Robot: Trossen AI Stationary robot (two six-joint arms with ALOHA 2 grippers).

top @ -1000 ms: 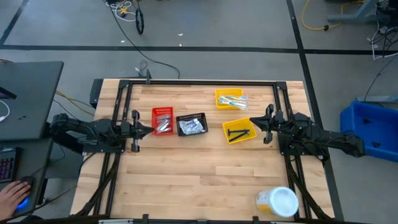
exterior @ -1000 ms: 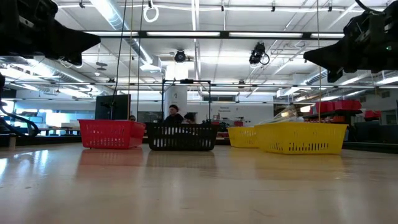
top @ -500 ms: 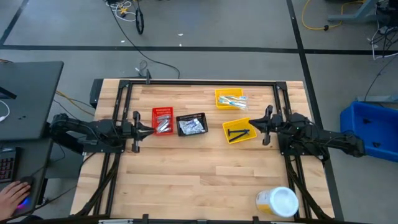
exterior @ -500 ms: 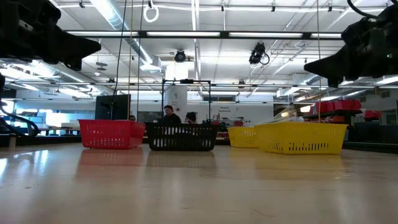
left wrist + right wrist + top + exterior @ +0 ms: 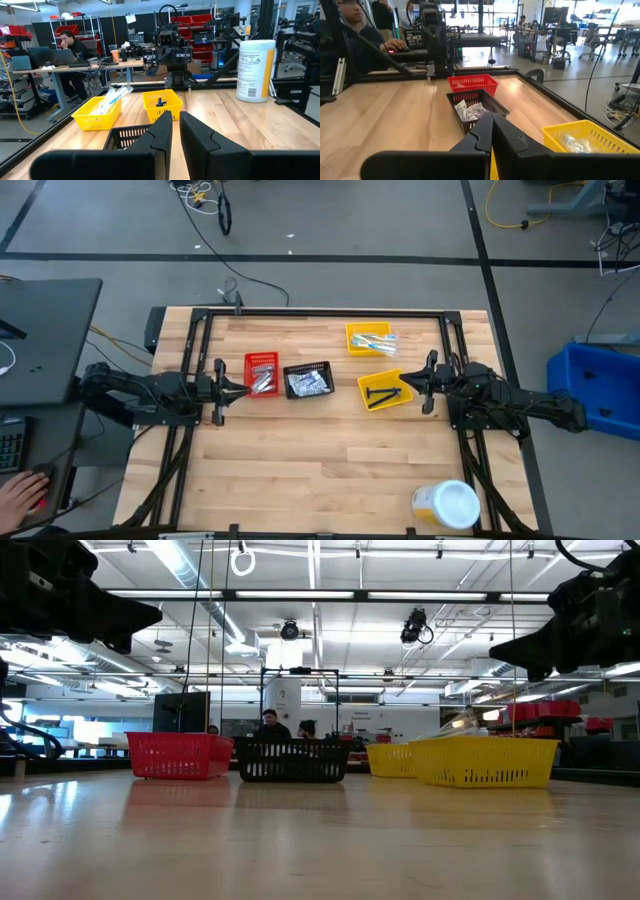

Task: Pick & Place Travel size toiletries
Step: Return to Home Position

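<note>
Travel size toiletries (image 5: pixel 308 383) lie in the red bin (image 5: pixel 261 361), black bin (image 5: pixel 307 367) and yellow bins (image 5: pixel 384 378) on the surface (image 5: pixel 300 470), probably light and slick, best pinched mid-body; left gripper (image 5: pixel 236 386) and right gripper (image 5: pixel 410 383) flank them, fingers near-closed, empty.

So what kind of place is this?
Probably a robot lab or workshop. A left arm and a right arm hang over a wooden table. A person sits at a computer desk nearby. The shelves hold red storage boxes.
</note>
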